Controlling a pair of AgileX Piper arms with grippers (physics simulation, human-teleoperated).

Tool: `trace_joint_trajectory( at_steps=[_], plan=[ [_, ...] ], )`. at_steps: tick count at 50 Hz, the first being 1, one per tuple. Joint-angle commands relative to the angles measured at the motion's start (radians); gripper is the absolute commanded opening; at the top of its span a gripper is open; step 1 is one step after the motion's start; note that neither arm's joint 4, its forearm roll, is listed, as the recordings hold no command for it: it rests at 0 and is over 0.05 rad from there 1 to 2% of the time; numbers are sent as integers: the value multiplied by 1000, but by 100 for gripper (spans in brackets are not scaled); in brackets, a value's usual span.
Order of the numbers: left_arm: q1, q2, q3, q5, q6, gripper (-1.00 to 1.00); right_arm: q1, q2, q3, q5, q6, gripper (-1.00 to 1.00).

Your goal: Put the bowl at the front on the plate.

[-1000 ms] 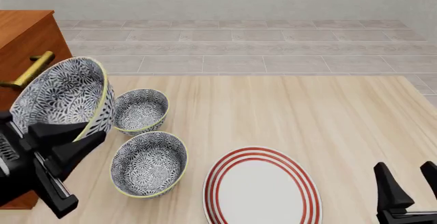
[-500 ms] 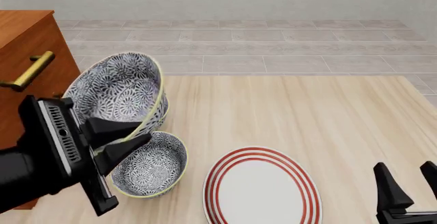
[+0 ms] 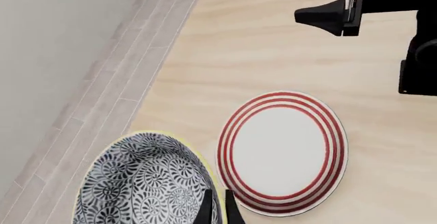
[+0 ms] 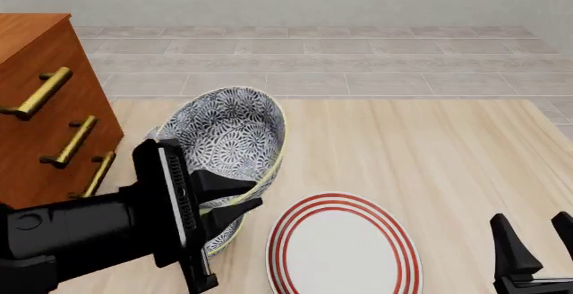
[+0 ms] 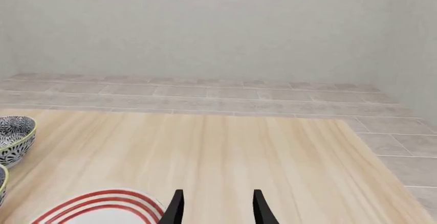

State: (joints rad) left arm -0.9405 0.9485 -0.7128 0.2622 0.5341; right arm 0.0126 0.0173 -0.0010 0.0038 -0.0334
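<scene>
Carry step. Left gripper (image 4: 235,200) jaws pinched on bowl (image 4: 231,133) rim, bowl airborne, tilted, just left of plate (image 4: 343,247). Right gripper (image 5: 215,206) jaws apart, empty. Next: shift over plate centre, level, lower, release.

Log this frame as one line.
left gripper: shut on bowl, lifted, tilted | plate: bare, right of bowl | right gripper: open, idle | step: carry to plate
</scene>
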Motion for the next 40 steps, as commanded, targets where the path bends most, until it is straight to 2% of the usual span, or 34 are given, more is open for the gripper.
trace_joint_trajectory(
  at_steps=[1,11,31,40],
  plan=[
    [-67,86,-20,-51,4,-100,-2,-4,0,3,2,100],
    [-101,131,-50,-58,-5,-100,-3,-9,-1,6,5,100],
    [-155,268,-38,-129,-4,-100,-4,-8,-1,3,6,100],
    [-193,333,-82,-126,-39,-100,-11,-9,-1,3,10,100]
  ],
)
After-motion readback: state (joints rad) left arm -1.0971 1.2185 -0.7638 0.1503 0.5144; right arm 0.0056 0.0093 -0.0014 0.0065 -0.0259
